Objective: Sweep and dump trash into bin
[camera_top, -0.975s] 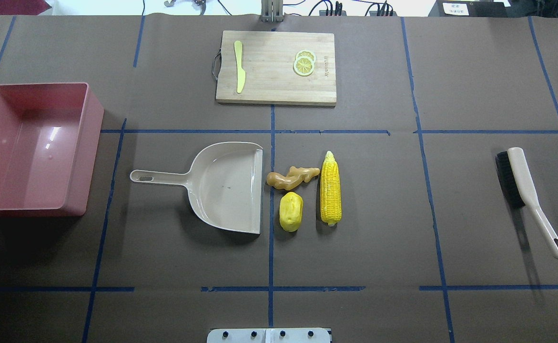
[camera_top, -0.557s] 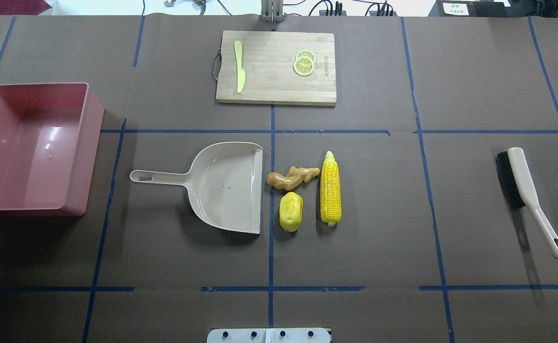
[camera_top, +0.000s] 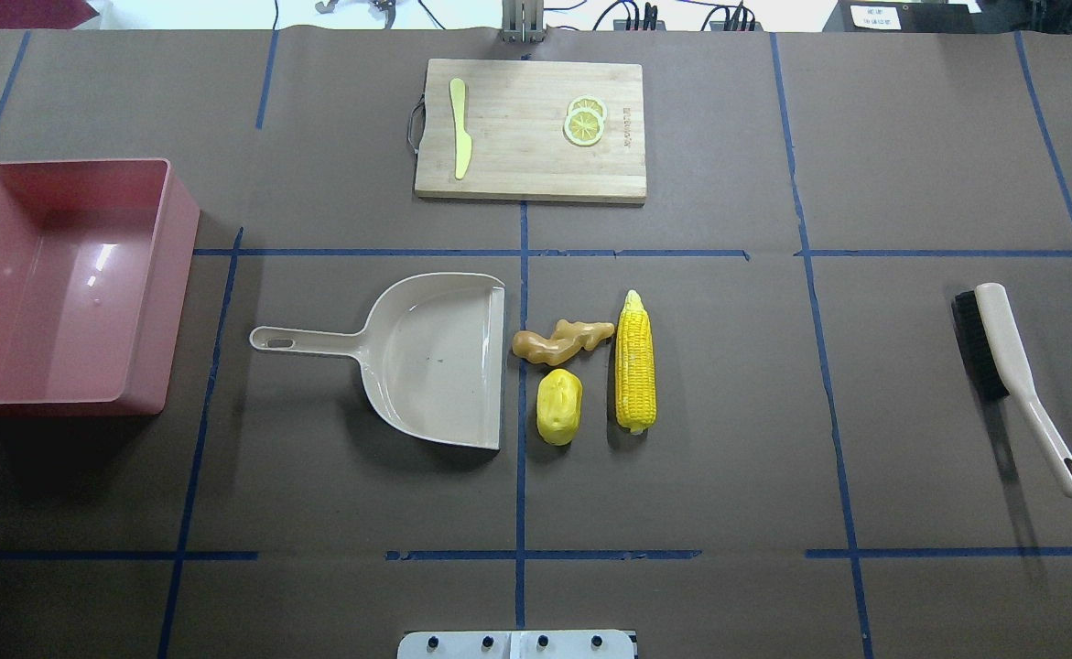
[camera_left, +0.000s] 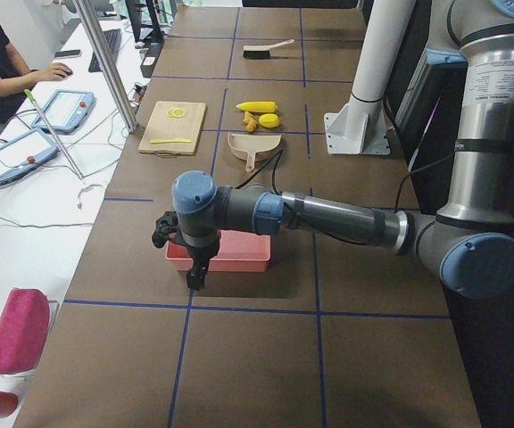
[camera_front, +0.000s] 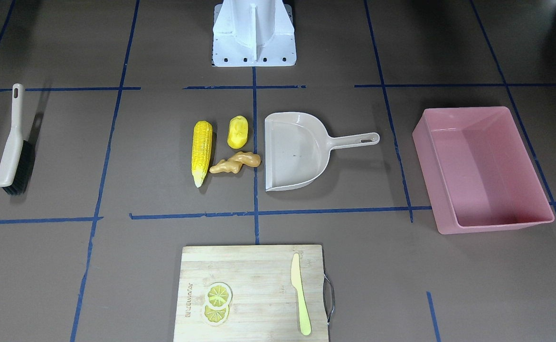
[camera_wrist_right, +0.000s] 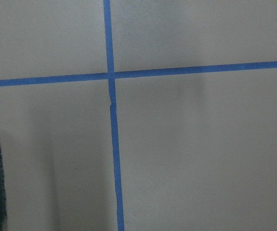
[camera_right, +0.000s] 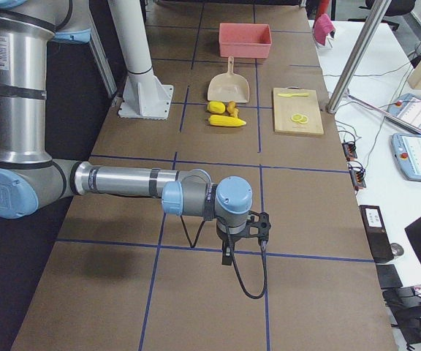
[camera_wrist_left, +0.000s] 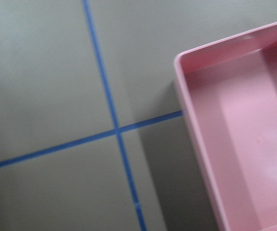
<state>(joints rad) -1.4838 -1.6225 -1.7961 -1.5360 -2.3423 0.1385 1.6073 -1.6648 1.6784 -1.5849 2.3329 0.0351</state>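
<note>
Ribbed corn cob [camera_top: 635, 361], lumpy potato piece [camera_top: 559, 406], knobbly ginger root [camera_top: 561, 340] lay mid-table beside lip of smooth beige dustpan [camera_top: 435, 357]; glossy pink bin [camera_top: 180, 275] sat at table's left end — left gripper [camera_left: 194, 280], right gripper [camera_right: 226, 257] jaws: couldn't tell.

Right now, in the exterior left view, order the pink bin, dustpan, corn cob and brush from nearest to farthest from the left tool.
1. Pink bin, by the left tool.
2. Dustpan, mid-table.
3. Corn cob, just past it.
4. Brush, far end.
</note>
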